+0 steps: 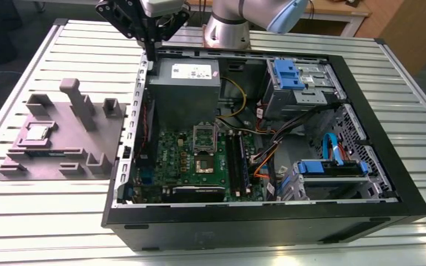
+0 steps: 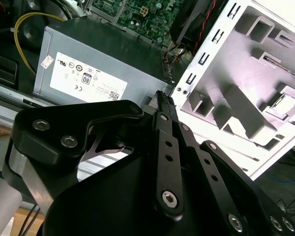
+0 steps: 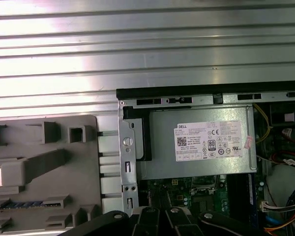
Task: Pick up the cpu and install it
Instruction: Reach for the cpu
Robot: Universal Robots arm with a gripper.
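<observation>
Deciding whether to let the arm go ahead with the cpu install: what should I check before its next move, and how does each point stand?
1. cpu lying flat in the grey fixture: ok.
2. gripper empty: ok, shut on nothing.
3. gripper above the cpu: not ok; it hangs over the case edge by the power supply, well apart from the cpu.
4. Motherboard socket free of a chip: ok, it looks bare.
5. Socket latch fully open: cannot tell.

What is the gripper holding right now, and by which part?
Nothing. The gripper hangs empty by a corner of the computer case; the cpu lies on the grey fixture.
</observation>
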